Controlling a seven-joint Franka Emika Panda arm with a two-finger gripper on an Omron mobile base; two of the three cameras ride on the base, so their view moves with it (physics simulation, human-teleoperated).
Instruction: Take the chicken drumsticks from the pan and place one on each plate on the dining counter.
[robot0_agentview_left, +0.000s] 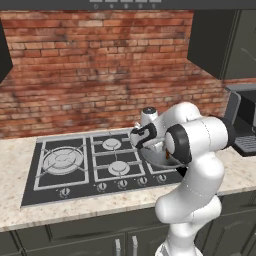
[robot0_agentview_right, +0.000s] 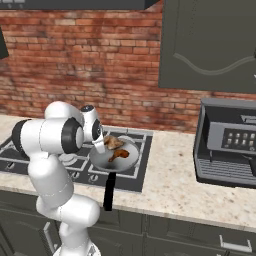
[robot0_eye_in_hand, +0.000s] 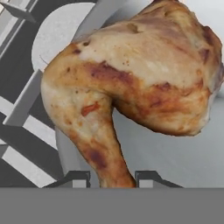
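Gripper (robot0_eye_in_hand: 112, 177) fingers stand close on either side of the bone end of a chicken drumstick (robot0_eye_in_hand: 131, 87), the two dark tips flanking the narrow shank in the hand view; they look closed on it, though actual contact is hard to confirm. In the right base view the hand hangs over the left rim of the frying pan (robot0_agentview_right: 131, 161), which sits on the gas hob (robot0_agentview_right: 135, 176) near the hob's front right corner, its black handle (robot0_agentview_right: 109, 192) reaching past the counter's front edge. Two drumsticks lie in the pan, one (robot0_agentview_right: 114, 143) toward the back and the other (robot0_agentview_right: 119, 155) nearer the front; the gripper is at the back one.

By my judgement the drumstick is light and fairly stiff, but its roasted skin is probably greasy and its meaty end is rounded, so it may swing or slip. The tapering bone gives a narrow purchase; a hold higher, where shank thickens into meat, would likely be surer.
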